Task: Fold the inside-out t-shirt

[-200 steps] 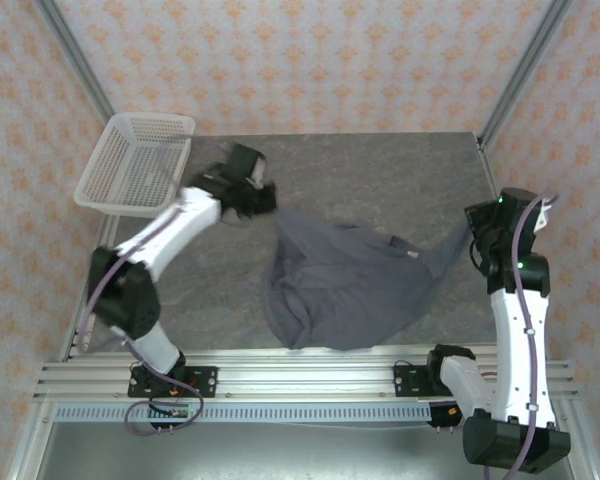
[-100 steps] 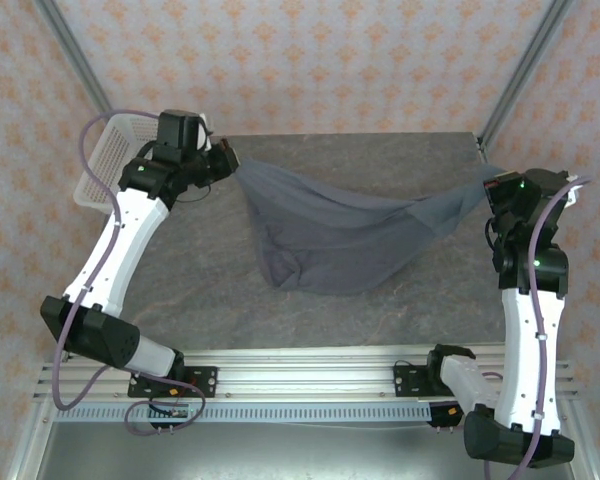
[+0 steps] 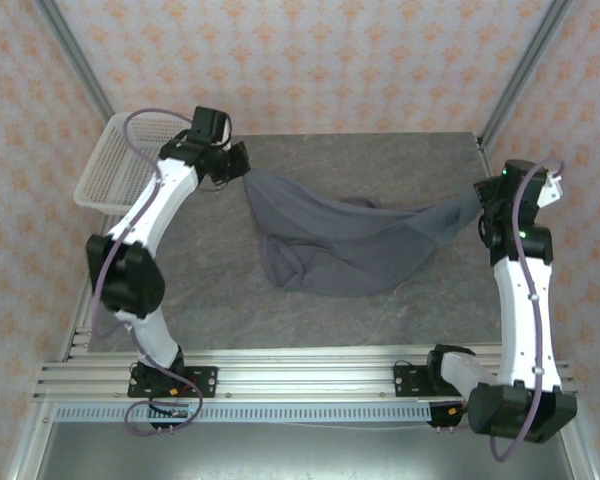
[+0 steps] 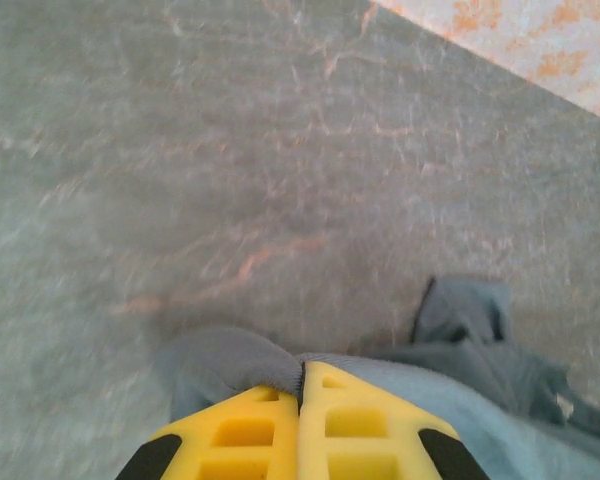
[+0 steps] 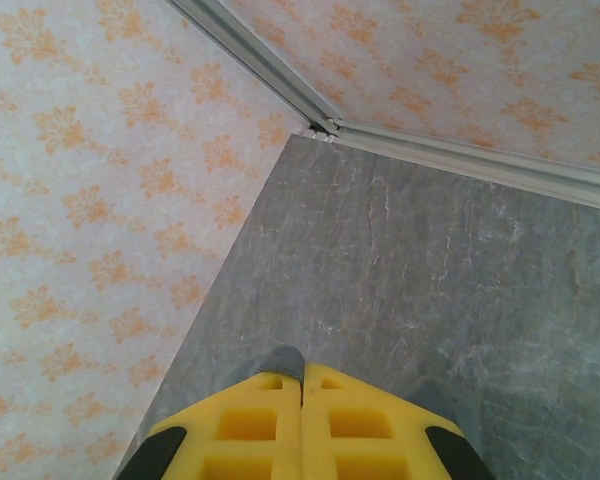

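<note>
Table (image 3: 400,160), left end effector (image 3: 245,168), right end effector (image 3: 480,196) both pinching t-shirt (image 3: 340,245) (sagging), basket (image 3: 120,172) aside

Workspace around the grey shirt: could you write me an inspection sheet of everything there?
Surface: grey stone-patterned tabletop.
Job's things: dark slate-grey cloth t-shirt, strung between both arms, its middle sagging crumpled onto the table.
Clutter: white plastic mesh basket at the far-left corner.
Grippers: left fingers shut on one shirt edge; right fingers shut on the opposite edge.
Cables: purple cable looping along each arm, apart from the cloth.
Surroundings: orange-patterned wallpaper, aluminium frame posts.
</note>
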Available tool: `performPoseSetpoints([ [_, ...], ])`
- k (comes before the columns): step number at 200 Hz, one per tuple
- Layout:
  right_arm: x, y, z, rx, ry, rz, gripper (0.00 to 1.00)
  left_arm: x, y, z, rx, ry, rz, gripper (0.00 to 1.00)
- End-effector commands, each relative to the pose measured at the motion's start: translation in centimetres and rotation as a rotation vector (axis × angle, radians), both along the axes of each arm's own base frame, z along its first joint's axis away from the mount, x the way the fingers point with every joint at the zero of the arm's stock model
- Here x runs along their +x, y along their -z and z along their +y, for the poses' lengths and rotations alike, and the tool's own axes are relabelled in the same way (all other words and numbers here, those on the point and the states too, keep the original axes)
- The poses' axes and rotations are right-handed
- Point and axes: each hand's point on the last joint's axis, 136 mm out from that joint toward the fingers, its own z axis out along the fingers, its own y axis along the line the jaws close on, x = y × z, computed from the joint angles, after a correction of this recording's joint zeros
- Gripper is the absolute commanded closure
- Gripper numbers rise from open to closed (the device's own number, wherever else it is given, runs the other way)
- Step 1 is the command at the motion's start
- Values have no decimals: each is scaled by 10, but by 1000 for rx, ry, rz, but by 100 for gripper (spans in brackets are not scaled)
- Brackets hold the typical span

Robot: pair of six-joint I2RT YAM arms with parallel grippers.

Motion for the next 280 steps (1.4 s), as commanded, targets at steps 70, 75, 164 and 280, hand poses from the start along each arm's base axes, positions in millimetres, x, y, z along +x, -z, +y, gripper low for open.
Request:
performPoseSetpoints([
  [70, 96, 50, -1, 82, -75, 25, 100, 156, 17, -2, -16, -51, -170, 49],
  [75, 98, 50, 0, 84, -83, 29, 100, 153, 12, -2, -12, -44, -168, 48],
  [164, 81, 57, 14, 116, -136, 34, 100, -45, 71, -35, -34, 73, 105, 51],
  [280, 61, 48, 14, 84, -129, 38, 100, -51, 136, -67, -369, -439, 246, 56],
])
